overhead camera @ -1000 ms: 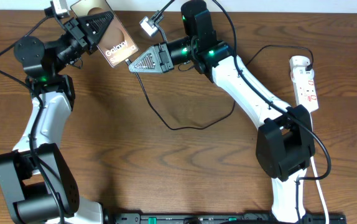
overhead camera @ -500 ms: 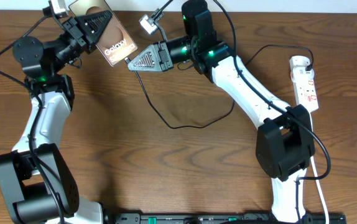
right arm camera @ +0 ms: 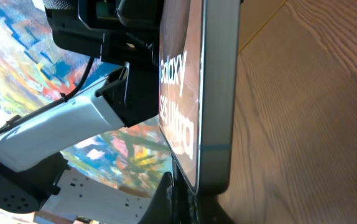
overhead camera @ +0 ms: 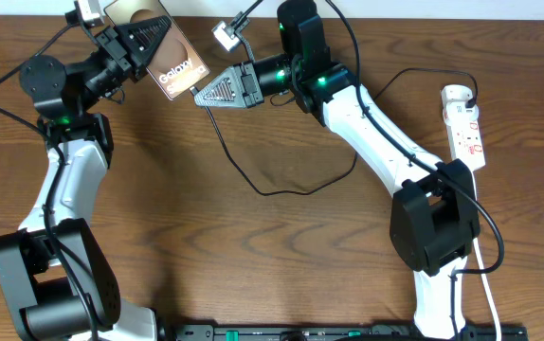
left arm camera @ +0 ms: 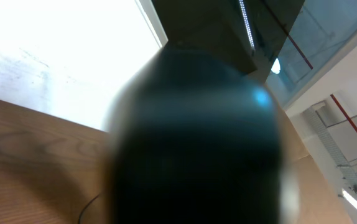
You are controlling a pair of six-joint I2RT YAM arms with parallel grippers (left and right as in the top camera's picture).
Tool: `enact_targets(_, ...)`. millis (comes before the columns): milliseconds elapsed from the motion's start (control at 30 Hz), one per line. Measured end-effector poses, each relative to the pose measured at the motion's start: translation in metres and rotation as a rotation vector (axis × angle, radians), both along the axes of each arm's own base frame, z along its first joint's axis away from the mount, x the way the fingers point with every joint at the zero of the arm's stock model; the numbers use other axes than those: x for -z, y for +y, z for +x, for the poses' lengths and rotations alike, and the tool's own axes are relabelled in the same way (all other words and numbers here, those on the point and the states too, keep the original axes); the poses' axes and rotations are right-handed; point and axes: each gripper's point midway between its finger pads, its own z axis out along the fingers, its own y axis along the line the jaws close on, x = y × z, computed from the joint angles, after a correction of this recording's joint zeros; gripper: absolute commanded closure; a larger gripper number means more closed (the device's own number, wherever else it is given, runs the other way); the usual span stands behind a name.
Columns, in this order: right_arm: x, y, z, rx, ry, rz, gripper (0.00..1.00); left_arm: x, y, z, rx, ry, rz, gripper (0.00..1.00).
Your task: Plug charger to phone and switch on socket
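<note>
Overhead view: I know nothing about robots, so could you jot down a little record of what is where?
phone: clamped in left gripper, Galaxy lettering showing
charger: tip end pinched by right gripper at phone's lower edge; cable loops across table
socket: far right on table, no gripper near
plugged in: cannot tell

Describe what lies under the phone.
The phone is clamped in the left claw above the table; bare wood shows behind it. The spot directly beneath is covered by the phone.
</note>
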Motion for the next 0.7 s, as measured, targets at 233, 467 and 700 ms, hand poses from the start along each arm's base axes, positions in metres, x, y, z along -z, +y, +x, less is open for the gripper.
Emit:
enact_targets(233,-0.001,0.000,0.013,0.065,-0.021,-0.004,0.51,0.005,-0.015,-0.010,0.084,0.007,0.027,0.93)
enact_targets(467,0.000,-0.001,0.030,0.151,-0.043,-0.017,0.01,0.011,-0.032,-0.026,0.203,0.008,0.062,0.92)
enact_targets(700,0.004,-0.002,0.033,0.167,-0.022,-0.037,0.01,0.019,0.003,-0.020,0.131,0.059,0.055,0.93)
